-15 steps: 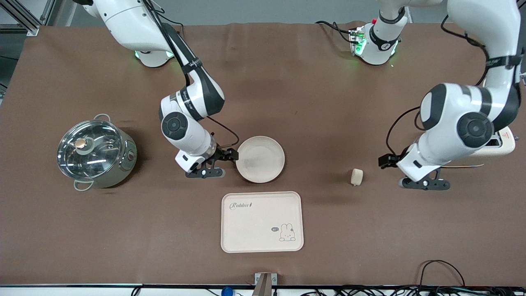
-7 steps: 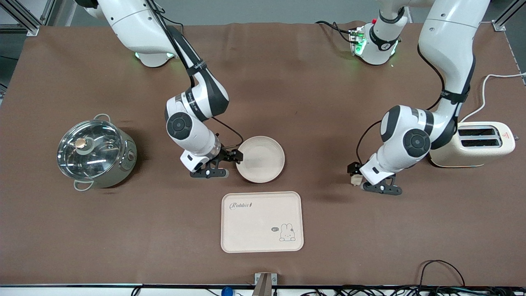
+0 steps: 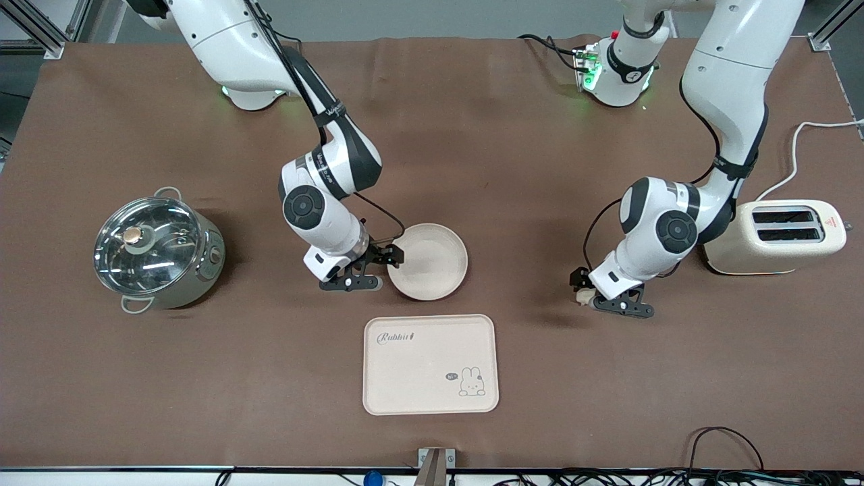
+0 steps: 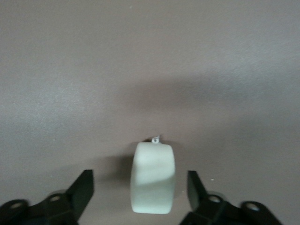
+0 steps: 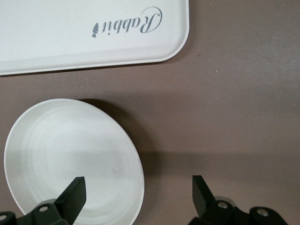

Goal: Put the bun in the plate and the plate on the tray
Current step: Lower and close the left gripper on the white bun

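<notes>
Your left hand (image 4: 140,187) sits low on the desk (image 3: 540,169), fingers apart around the bun (image 4: 153,178). Your right hand (image 5: 136,194) straddles the plate (image 3: 432,263) rim, fingers apart, beside the tray (image 3: 430,364).

Plate (image 3: 428,262) farther than tray (image 3: 430,364); bun (image 3: 582,297) toward left arm's end.

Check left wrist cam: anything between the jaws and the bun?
Nothing. In the left wrist view the bun sits on bare brown cloth between the left gripper's open jaws, a gap on each side, neither jaw touching it.
</notes>
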Tool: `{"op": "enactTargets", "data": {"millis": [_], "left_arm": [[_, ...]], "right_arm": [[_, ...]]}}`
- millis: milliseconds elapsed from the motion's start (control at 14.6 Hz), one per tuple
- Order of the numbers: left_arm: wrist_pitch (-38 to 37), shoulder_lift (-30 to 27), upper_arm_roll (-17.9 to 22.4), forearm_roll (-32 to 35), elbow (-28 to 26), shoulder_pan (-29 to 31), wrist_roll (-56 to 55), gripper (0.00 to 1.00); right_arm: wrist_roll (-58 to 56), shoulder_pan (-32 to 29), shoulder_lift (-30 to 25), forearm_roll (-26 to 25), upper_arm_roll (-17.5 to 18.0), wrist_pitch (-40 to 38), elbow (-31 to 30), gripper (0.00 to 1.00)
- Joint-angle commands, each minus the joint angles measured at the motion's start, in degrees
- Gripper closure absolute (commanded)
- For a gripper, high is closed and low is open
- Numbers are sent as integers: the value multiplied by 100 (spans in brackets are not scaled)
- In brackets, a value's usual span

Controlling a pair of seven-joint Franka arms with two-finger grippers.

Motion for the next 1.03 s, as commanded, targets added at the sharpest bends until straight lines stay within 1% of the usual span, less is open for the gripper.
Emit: {"op": "enactTargets", "data": {"millis": [0,68,205,274,411,479,548,685,753,822,959], "left_arm": [[103,-37,-54,-63,-80,33,105,65],[103,-28,-54,-54,-80,33,105,72],[103,-28,-63,-63,-71,24,105,77],[103,-37,-124,-63,-63,7,88,82],[94,-72,-255,-63,-36,-28,-35,99],[51,-98,-334,-72,51,-55,-140,100],[-228,-159,-466,-80,252,-81,-428,100],[-1430,-186,-825,-80,997,-169,-1541,100],[-1888,-160,-1045,-54,1375,-274,-2234,100],[-2040,-99,-1151,-63,1605,-431,-2720,100],[-2042,138,-1161,-72,1870,-966,-3765,99]], "right_arm": [[48,55,41,108,-42,64,7,0],[48,55,50,99,-42,64,7,0],[48,55,85,108,-42,64,7,0],[48,55,94,99,-42,64,7,0],[48,46,94,99,-42,64,7,0],[48,46,94,99,-42,64,7,0],[48,46,94,99,-42,64,7,0],[47,46,94,108,-42,64,7,0],[48,46,94,108,-42,64,7,0],[48,46,94,108,-42,64,7,0],[48,46,103,99,-42,73,7,0]]}}
